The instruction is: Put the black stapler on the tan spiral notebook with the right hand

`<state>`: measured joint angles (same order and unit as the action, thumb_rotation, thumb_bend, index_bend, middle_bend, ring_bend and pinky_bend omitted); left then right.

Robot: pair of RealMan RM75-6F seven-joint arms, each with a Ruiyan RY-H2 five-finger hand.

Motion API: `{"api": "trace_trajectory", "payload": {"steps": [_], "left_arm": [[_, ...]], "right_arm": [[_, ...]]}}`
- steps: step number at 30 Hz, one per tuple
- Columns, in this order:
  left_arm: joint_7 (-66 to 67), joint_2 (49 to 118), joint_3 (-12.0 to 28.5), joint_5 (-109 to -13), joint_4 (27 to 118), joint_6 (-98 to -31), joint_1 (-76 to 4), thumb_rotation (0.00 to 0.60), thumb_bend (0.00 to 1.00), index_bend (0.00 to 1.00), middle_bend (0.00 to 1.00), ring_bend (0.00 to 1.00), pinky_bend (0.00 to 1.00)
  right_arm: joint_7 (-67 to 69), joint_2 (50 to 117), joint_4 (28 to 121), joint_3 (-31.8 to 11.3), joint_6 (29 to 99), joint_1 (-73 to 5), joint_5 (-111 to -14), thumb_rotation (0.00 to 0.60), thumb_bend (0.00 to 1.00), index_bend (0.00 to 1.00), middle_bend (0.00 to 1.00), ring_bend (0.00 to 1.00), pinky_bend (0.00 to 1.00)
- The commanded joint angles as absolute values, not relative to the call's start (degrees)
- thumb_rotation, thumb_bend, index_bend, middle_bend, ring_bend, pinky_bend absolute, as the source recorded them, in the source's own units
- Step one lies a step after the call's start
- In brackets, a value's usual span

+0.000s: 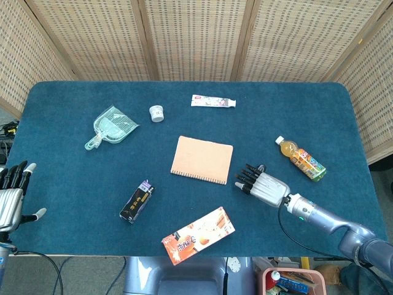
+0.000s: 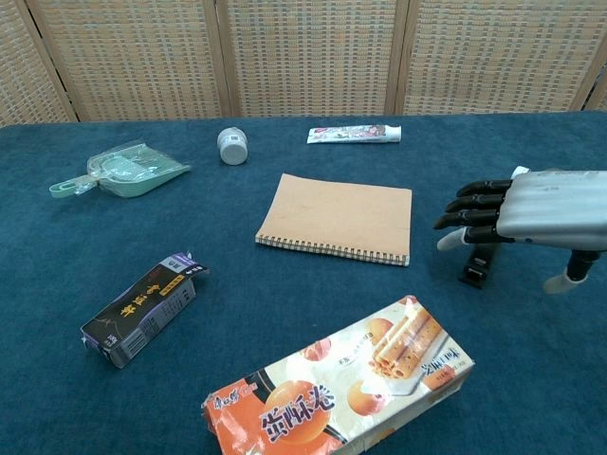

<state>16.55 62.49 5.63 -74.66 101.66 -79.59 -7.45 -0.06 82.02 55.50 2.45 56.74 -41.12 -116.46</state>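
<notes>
- Nearest the chest camera, a wafer box lies slantwise at the front table edge.
- Left of it, a dark packet lies on its side.
- Right hand hovers palm down, right of the notebook, fingers stretched toward it and slightly apart, gripping nothing.
- Below those fingers stands the stapler, on the cloth just off the notebook's right edge; whether the fingers touch it I cannot tell.
- Chest view shows the stapler under the hand; in the head view the hand covers it almost wholly, and only dark bits show by the fingertips.
- Head view alone shows the left hand at the table's left edge, fingers spread, holding nothing, and a juice bottle right of the right hand.
- Bare blue cloth lies on all sides of the notebook, spiral along its near edge.
- Farther back: a green dustpan at left, a small white jar, a tube, then the wicker screen.
</notes>
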Motion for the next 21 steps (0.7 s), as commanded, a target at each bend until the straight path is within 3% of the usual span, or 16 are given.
{"api": "trace_trajectory", "payload": {"steps": [1, 4, 9, 11, 21], "left_arm": [[16.4, 62.4, 5.8, -74.2, 101.6, -79.3, -7.6, 0.600, 0.04, 0.00, 0.00, 0.00, 0.00], [16.2, 62.3, 5.9, -73.8, 101.5, -78.9, -7.8, 0.600, 0.04, 0.00, 0.00, 0.00, 0.00], [15.7, 62.0, 6.0, -73.1, 101.4, -78.4, -8.1, 0.600, 0.04, 0.00, 0.00, 0.00, 0.00], [15.6, 61.9, 6.0, -73.0, 101.4, -78.3, -8.2, 0.600, 0.04, 0.00, 0.00, 0.00, 0.00], [14.9, 61.4, 6.0, -72.4, 101.7, -77.4, -8.7, 0.600, 0.05, 0.00, 0.00, 0.00, 0.00]], "right_arm": [[-0.4, 84.0, 53.1, 3.4, 54.8, -42.3, -115.4, 0.600, 0.19, 0.17, 0.10, 0.00, 0.06], [-0.1, 85.1, 51.5, 4.0, 54.4, -42.6, -114.9, 0.600, 0.28, 0.24, 0.16, 0.04, 0.13], [-0.1, 87.7, 47.6, 4.6, 55.3, -42.9, -114.2, 0.600, 0.50, 0.53, 0.42, 0.29, 0.31], [1.1, 88.8, 46.0, 4.7, 57.2, -43.0, -114.0, 0.600, 0.55, 0.59, 0.49, 0.36, 0.36], [1.8, 88.3, 45.2, 3.2, 65.5, -45.9, -114.6, 0.600, 0.57, 0.60, 0.52, 0.39, 0.38]]}}
